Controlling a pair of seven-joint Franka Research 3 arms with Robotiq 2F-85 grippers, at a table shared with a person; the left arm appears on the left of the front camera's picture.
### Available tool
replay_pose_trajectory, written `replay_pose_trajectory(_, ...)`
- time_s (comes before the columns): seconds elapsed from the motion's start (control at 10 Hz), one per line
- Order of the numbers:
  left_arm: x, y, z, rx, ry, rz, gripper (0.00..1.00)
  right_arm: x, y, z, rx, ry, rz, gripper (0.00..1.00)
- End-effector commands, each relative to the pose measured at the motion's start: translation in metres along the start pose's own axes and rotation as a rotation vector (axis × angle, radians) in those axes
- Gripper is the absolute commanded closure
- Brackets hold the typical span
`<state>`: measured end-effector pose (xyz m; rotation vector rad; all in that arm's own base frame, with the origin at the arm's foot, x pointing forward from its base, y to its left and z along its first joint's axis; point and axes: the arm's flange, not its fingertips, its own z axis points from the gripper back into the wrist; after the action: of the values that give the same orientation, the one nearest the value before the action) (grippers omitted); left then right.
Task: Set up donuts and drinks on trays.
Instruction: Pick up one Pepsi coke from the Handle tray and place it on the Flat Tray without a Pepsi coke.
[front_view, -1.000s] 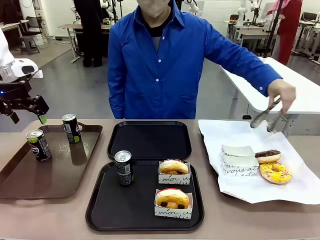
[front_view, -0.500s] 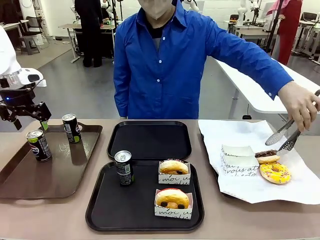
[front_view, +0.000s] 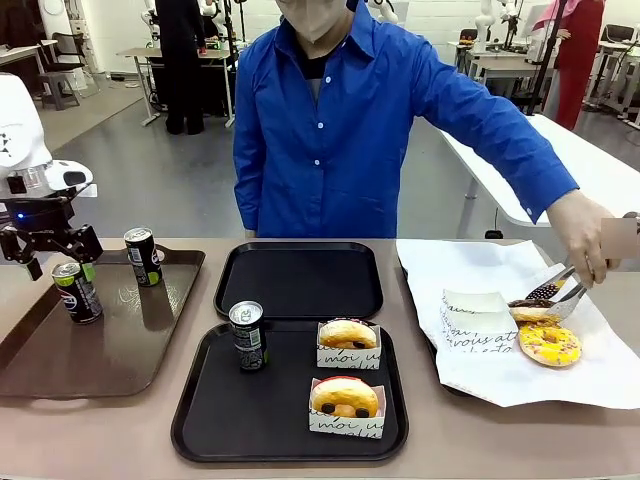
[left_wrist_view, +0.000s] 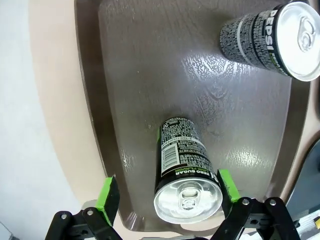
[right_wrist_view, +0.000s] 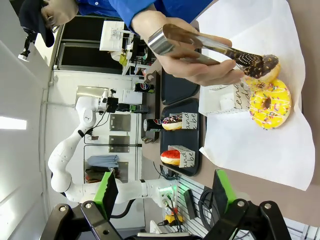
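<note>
Jaws of the left gripper stand spread as wide as they go, gripping nothing. Just below, a can stands upright on the brown tray, its top between the green pads. A second can stands farther along the tray. The right gripper is wide open and empty, facing the paper, where a person's hand pinches a chocolate donut with tongs.
</note>
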<state>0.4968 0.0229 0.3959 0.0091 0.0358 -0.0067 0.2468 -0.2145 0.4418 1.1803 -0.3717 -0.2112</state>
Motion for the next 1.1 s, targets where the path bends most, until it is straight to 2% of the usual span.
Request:
replay_pose_trajectory(0.0, 0.002, 0.002, -0.002, -0.001, 0.02, 0.003, 0.0, 0.002, 0.0, 0.0, 0.03, -0.011, 0.018, 0.0)
replay_pose_trajectory(0.6, 0.002, -0.009, -0.024, -0.056, 0.041, -0.063, 0.0, 0.002, 0.0, 0.0, 0.03, -0.011, 0.018, 0.0)
replay_pose_trajectory(0.7, -0.001, -0.009, -0.024, -0.069, 0.023, -0.077, 0.43, 0.002, 0.0, 0.0, 0.03, -0.011, 0.018, 0.0)
replay_pose_trajectory(0.8, -0.002, -0.008, -0.021, -0.065, 0.017, -0.076, 0.57, 0.002, 0.0, 0.0, 0.03, -0.011, 0.018, 0.0)
replay_pose_trajectory(0.9, -0.001, -0.008, -0.019, -0.07, 0.016, -0.078, 0.57, 0.002, 0.0, 0.0, 0.03, -0.011, 0.018, 0.0)
replay_pose_trajectory(1.0, -0.001, -0.008, -0.016, -0.067, 0.016, -0.072, 1.0, 0.002, 0.0, 0.0, 0.03, -0.011, 0.018, 0.0)
